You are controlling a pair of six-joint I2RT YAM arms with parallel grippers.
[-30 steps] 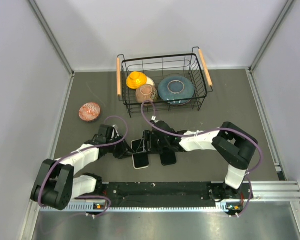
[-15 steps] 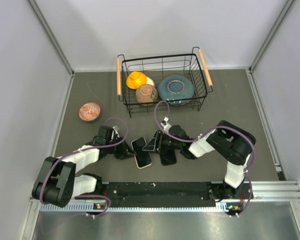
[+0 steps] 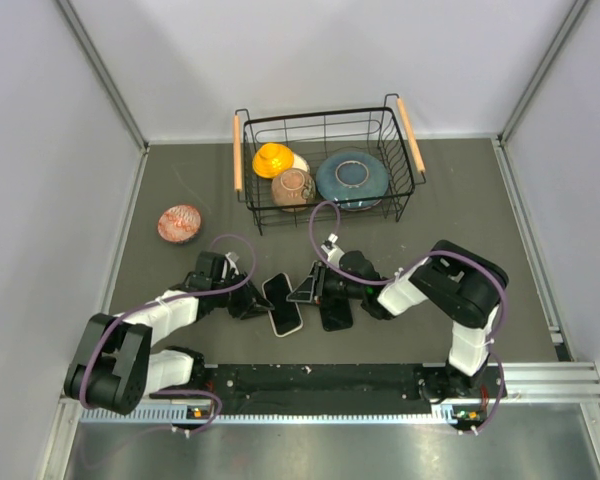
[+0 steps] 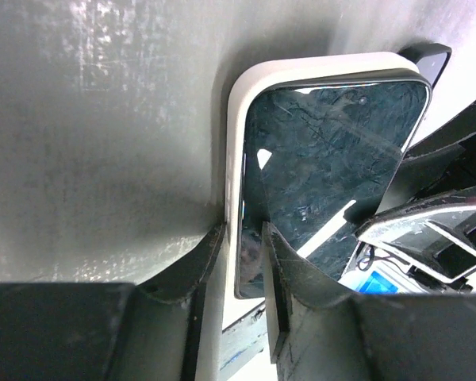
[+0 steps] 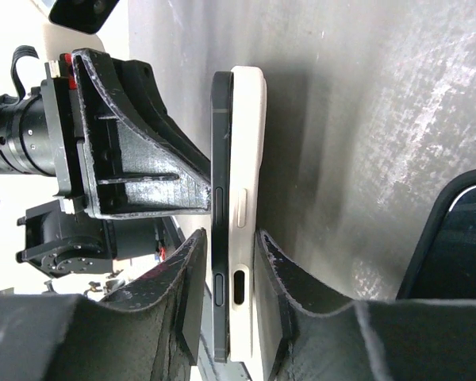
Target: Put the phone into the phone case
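Note:
The phone [image 3: 283, 303], dark-screened, lies in the white phone case [image 3: 286, 331] on the grey table between my two grippers. My left gripper [image 3: 253, 302] is shut on the case's left edge. In the left wrist view one finger is outside the case [image 4: 234, 119], the other is on the phone screen [image 4: 333, 167], and the gripper [image 4: 244, 230] pinches that edge. My right gripper [image 3: 307, 292] grips the opposite long edge. In the right wrist view the gripper [image 5: 230, 234] straddles the black phone edge [image 5: 221, 159] and the case edge [image 5: 247, 143]. There the phone stands slightly proud of the case.
A second black phone-like slab [image 3: 335, 313] lies just right of the case, under the right arm. A wire basket [image 3: 325, 117] at the back holds an orange bowl [image 3: 273, 158], a brown bowl [image 3: 293, 185] and a blue plate [image 3: 352, 177]. A red patterned bowl [image 3: 180, 223] sits at left.
The right gripper turned and partly closed at the phone's right edge. The phone and case turned slightly. In the last half second almost nothing moved.

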